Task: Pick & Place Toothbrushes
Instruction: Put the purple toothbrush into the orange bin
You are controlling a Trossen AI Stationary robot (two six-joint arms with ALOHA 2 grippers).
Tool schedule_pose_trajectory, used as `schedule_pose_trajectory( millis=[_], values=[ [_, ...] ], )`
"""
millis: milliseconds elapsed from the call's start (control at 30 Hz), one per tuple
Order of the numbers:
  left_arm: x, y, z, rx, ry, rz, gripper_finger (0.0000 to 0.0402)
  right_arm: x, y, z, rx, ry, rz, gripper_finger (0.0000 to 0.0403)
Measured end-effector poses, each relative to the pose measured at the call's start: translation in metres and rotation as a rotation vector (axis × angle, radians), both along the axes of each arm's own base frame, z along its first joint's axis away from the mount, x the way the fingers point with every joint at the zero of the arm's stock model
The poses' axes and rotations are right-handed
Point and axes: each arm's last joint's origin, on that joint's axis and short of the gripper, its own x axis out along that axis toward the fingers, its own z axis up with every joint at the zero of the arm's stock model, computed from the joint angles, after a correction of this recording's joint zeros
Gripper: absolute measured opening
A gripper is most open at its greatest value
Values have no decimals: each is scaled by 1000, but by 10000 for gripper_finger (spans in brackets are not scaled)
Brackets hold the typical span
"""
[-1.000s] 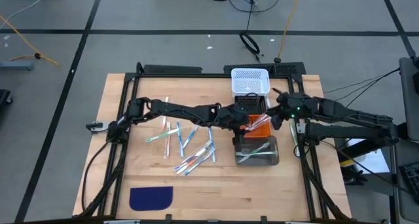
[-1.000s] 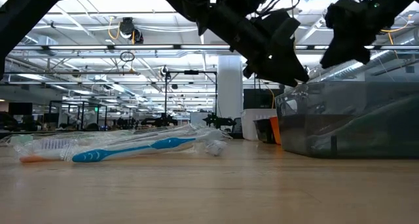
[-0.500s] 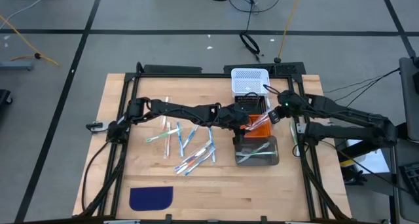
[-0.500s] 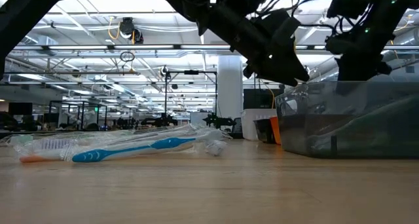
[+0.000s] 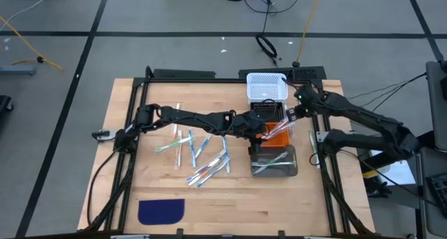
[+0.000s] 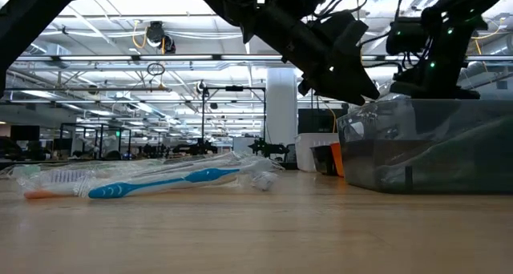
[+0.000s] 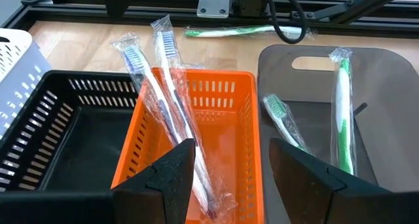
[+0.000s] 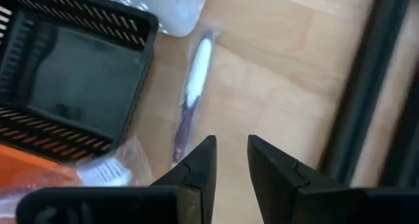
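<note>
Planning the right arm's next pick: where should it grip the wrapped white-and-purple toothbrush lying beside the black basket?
Probably mid-handle, from straight above, the right gripper straddling its width: the wrapped white-and-purple toothbrush lies flat on bare wood, with the black plastic basket close alongside.

Grey floor (image 5: 174, 36) crossed by dark lines, cables.

We see even, bright overhead light on the bench (image 5: 140, 127), with only soft shadows under the arms. In the low view, ceiling strip lights (image 6: 160, 2) glare behind dark, silhouetted arms. The right wrist view is motion-blurred throughout, beyond the right claw (image 8: 229, 162). The left wrist view is sharp, with glints on plastic wrappers (image 7: 163, 86).
</note>
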Motion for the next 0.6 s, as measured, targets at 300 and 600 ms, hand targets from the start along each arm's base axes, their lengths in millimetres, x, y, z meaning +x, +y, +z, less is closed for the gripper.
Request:
schedule_pose_trajectory(
  millis=[300,600],
  values=[
    [0,0,0,0,3,0,198,4,-29,-20,72,-9,-26,78],
    [-1,0,0,3,7,-2,198,-4,-46,-48,146,-83,-43,107]
  ],
)
